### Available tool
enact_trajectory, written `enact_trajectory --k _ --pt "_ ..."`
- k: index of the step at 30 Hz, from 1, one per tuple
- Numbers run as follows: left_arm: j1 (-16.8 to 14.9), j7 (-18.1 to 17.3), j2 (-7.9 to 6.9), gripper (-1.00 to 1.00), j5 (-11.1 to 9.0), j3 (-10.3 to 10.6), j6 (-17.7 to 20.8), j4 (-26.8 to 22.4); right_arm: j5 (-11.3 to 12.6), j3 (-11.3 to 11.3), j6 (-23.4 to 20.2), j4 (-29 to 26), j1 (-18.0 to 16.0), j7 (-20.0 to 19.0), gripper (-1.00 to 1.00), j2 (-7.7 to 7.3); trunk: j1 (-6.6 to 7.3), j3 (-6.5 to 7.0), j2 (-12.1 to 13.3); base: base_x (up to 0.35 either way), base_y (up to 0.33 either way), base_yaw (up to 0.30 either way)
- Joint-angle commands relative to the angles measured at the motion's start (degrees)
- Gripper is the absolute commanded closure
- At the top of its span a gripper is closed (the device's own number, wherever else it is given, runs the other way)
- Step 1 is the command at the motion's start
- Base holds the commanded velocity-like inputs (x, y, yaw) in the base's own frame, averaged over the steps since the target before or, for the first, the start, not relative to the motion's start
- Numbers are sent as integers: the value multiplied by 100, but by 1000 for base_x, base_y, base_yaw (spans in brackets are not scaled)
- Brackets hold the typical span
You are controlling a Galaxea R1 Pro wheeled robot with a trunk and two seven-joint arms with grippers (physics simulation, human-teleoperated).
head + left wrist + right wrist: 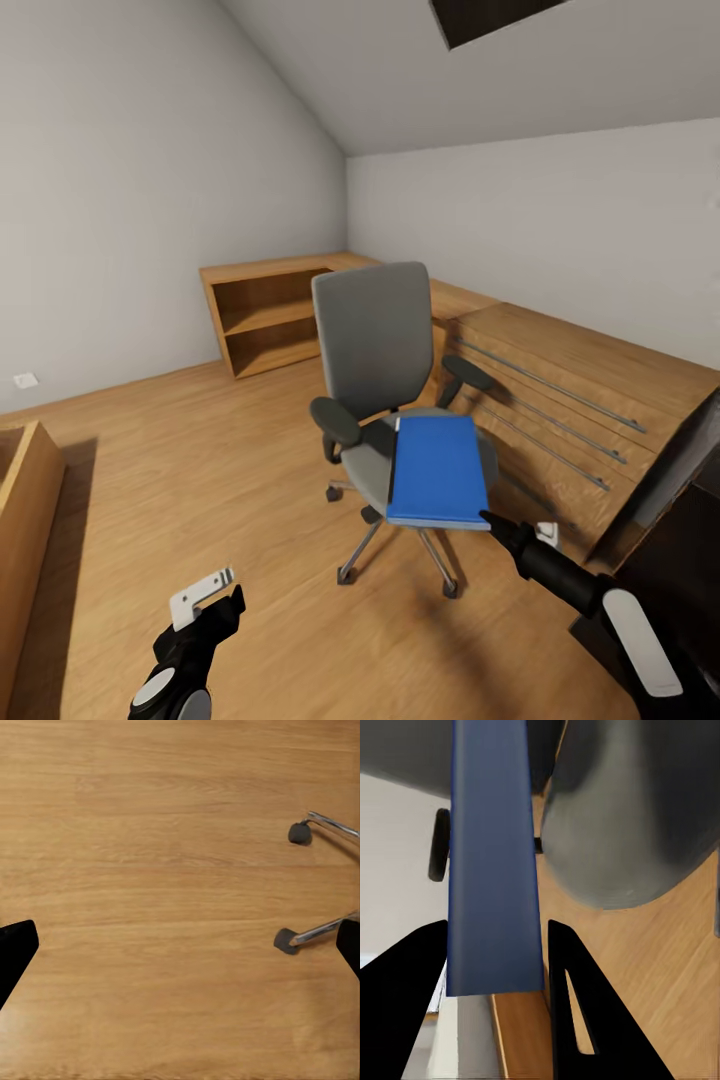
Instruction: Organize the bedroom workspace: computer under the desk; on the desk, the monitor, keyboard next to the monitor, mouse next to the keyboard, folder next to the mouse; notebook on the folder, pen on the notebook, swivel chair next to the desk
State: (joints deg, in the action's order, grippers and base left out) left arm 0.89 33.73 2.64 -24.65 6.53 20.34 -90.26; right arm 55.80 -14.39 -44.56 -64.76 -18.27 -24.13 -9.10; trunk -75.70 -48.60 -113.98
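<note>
The grey swivel chair point(375, 340) stands in the middle of the wooden floor, its back toward the far wall. Over its seat lies the blue folder point(437, 470), jutting past the seat's front edge. My right gripper point(497, 525) is at the folder's near right corner. In the right wrist view both black fingers press against the folder point(495, 870), so the right gripper point(495, 926) is shut on it. My left gripper point(215, 600) hangs low over bare floor with its fingers wide apart point(187, 937), open, and two chair casters point(300, 832) lie beside it. The desk's black top point(690, 560) shows at the right edge.
A low wooden drawer unit point(560, 390) with metal rails runs along the right wall behind the chair. An open wooden shelf unit point(265, 310) stands in the far corner. Another wooden piece point(25, 500) sits at the left edge. Open floor point(200, 450) lies to the chair's left.
</note>
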Motion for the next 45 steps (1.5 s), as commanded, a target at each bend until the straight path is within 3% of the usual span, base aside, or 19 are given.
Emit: enact_trajectory --k 1,3,6,11,16,17,19,23,25,28,33,45 --pt "-1 37 0 -100 -40 5 14 -10 -19 -11 -28 -59 -1 -13 100 0 26 15 39 -313 0 0" --pt "-1 37 0 -100 -38 5 14 -10 -22 -12 -26 -270 4 32 100 6 70 51 120 -254 0 0" --pt "-1 37 0 -100 -34 6 14 -9 -22 -17 -30 -802 43 453 100 16 136 104 240 -114 0 0" --pt "-1 37 0 -100 -38 6 14 -4 1 -13 -69 -1879 227 1645 100 33 246 194 440 -31 0 0" --pt "-1 40 0 -100 -36 6 14 -1 11 -41 -56 -2370 399 2062 100 47 356 284 641 -6 0 0" --pt "-1 42 0 -100 -35 6 14 -1 11 -75 -52 -2397 407 2081 100 49 378 302 681 -2 0 0" --pt "-1 44 0 -100 -33 6 14 -1 16 -386 -48 -2463 426 2125 100 79 422 338 761 -1 0 0" --pt "-1 51 0 -100 -32 6 14 4 34 -1020 -48 -2497 435 2121 100 352 510 410 922 0 0 0" --pt "-1 53 1 -100 -31 9 13 7 79 -1469 -72 -2508 437 2105 100 527 553 445 1002 0 0 0" --pt "-1 54 6 -100 -31 12 9 8 187 -1765 -102 -2513 438 1939 100 546 619 499 1122 0 0 0" --pt "-1 55 8 -100 -31 14 7 8 331 -1906 -122 -2515 439 1487 100 490 729 589 1323 0 0 0" --pt "-1 55 8 -100 -31 15 5 14 359 -1996 -95 -2515 439 1275 100 517 993 805 1804 0 0 -22"
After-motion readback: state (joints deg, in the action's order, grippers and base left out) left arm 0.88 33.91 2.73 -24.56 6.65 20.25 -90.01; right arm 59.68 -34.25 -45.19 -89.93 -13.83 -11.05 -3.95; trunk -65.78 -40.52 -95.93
